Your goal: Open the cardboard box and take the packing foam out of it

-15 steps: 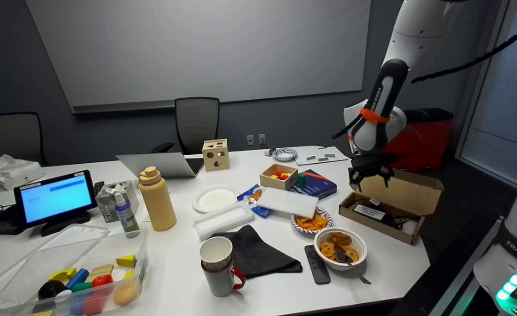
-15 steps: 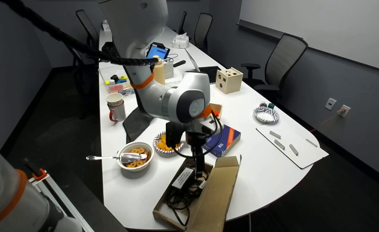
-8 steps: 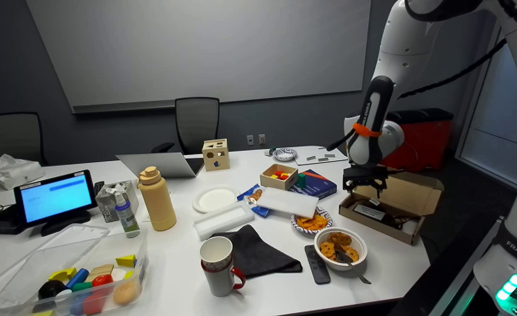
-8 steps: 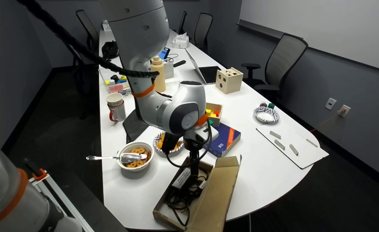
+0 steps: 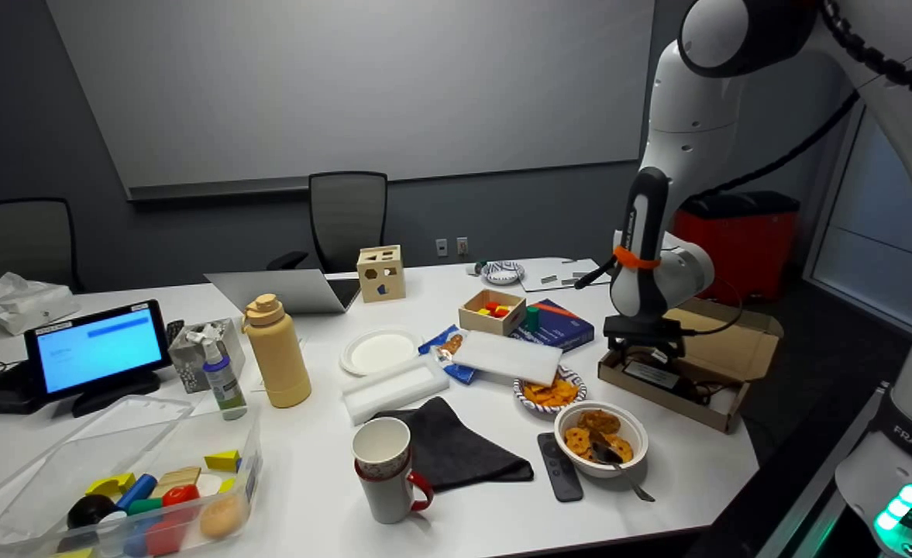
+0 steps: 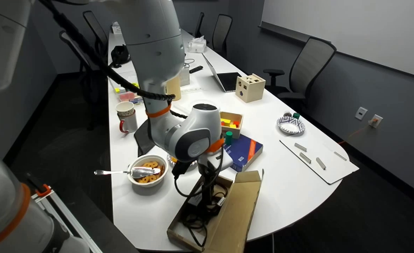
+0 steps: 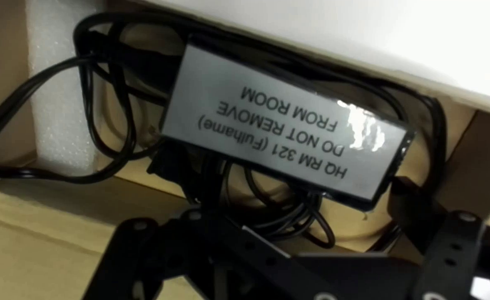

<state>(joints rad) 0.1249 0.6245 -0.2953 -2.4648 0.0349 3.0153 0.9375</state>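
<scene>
We now have the fingers lower, over the open box: wide apart, empty; foam inside awaits extraction.

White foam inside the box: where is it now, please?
In the wrist view, the white foam is at the left end of the box, crossed by black cable.

In the wrist view, a silvery rectangular label on a black rectangular plastic brick reads, upside down, "HQ RM 321 (Fulhame) DO NOT REMOVE FROM ROOM". In an exterior view, the rounded white robot base bears "FRANKA".
</scene>
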